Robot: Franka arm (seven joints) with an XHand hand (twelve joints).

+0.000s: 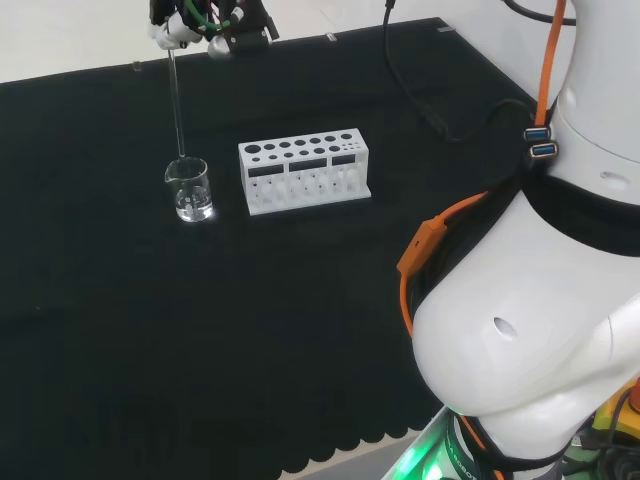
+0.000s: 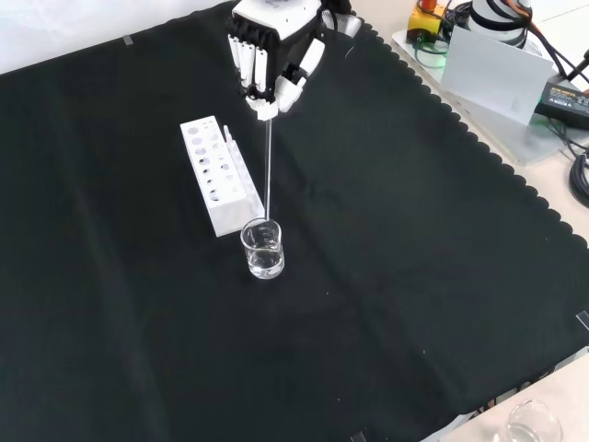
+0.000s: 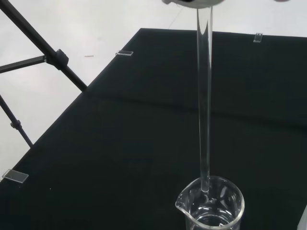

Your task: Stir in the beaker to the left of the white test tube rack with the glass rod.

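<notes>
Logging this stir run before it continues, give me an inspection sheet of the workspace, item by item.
Surface: black cloth, flat.
Job's things: rod upright, tip at the beaker's rim; beaker left of rack in head view.
Clutter: another glass vessel off the cloth's edge in front view.
Robot hand: curled on the rod's top.
Cables: orange cable and black cables on the arm.
Surroundings: black tripod legs beyond the bench.

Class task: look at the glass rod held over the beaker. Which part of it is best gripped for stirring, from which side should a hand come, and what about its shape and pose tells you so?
Grip the glass rod at its top end, coming from above, as the hand does here. The rod is thin, straight and nearly upright, and its lower tip sits at the rim of the beaker it must enter, so only the upper part is free. A fingertip pinch suits so slim a shaft.
</notes>
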